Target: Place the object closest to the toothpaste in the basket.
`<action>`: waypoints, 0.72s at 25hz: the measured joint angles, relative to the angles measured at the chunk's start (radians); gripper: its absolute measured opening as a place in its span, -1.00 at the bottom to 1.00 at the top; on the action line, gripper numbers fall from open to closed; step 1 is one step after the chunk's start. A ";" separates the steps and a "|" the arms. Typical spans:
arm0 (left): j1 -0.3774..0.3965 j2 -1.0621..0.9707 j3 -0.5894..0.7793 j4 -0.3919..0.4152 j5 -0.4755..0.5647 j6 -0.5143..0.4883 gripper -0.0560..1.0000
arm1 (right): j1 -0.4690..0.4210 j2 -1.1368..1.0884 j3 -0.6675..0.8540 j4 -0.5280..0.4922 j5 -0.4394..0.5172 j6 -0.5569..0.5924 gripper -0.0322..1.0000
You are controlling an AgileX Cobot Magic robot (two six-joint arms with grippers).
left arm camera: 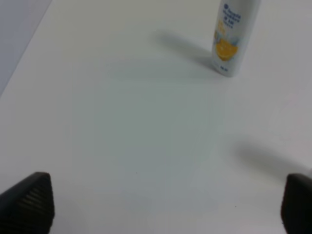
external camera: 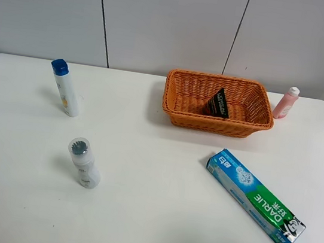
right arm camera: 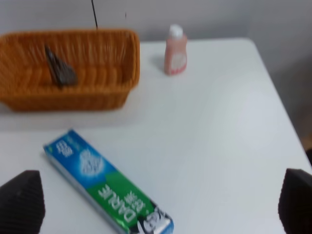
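Note:
The blue and green toothpaste box [external camera: 255,197] lies flat at the right front of the table, also in the right wrist view [right arm camera: 108,186]. The orange wicker basket [external camera: 179,109] stands behind it and holds a black sachet [external camera: 218,103], which leans upright inside; basket [right arm camera: 112,92] and sachet [right arm camera: 59,69] show in the right wrist view too. Neither gripper shows in the high view. My left gripper [left arm camera: 165,207] is open over bare table. My right gripper [right arm camera: 161,209] is open, pulled back in front of the toothpaste box.
A small pink bottle [external camera: 286,103] stands right of the basket, also in the right wrist view [right arm camera: 175,50]. A white tube with a blue cap [external camera: 66,88] stands at the left, seen in the left wrist view [left arm camera: 233,36]. A white bottle [external camera: 84,162] stands front left.

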 joint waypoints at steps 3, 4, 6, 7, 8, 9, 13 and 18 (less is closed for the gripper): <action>0.000 0.000 0.000 0.000 0.000 0.000 0.88 | 0.000 -0.047 0.096 0.000 -0.038 0.001 0.98; 0.000 0.000 0.000 0.000 0.000 0.000 0.88 | 0.001 -0.059 0.129 0.000 -0.059 0.001 0.98; 0.000 0.000 0.000 0.000 0.000 0.000 0.88 | 0.007 -0.063 0.179 -0.001 -0.086 0.001 0.98; 0.000 0.000 0.000 0.000 0.000 0.000 0.88 | 0.016 -0.063 0.202 -0.001 -0.098 0.001 0.98; 0.000 0.000 0.000 0.000 0.000 0.000 0.88 | 0.028 -0.063 0.224 -0.001 -0.112 0.001 0.98; 0.000 0.000 0.000 0.000 0.000 0.000 0.88 | 0.039 -0.063 0.239 -0.002 -0.125 0.001 0.98; 0.000 0.000 0.000 0.000 0.000 0.000 0.88 | 0.082 -0.063 0.257 -0.017 -0.152 0.001 0.98; 0.000 0.000 0.000 0.000 0.000 0.000 0.88 | 0.085 -0.063 0.265 -0.019 -0.160 0.001 0.98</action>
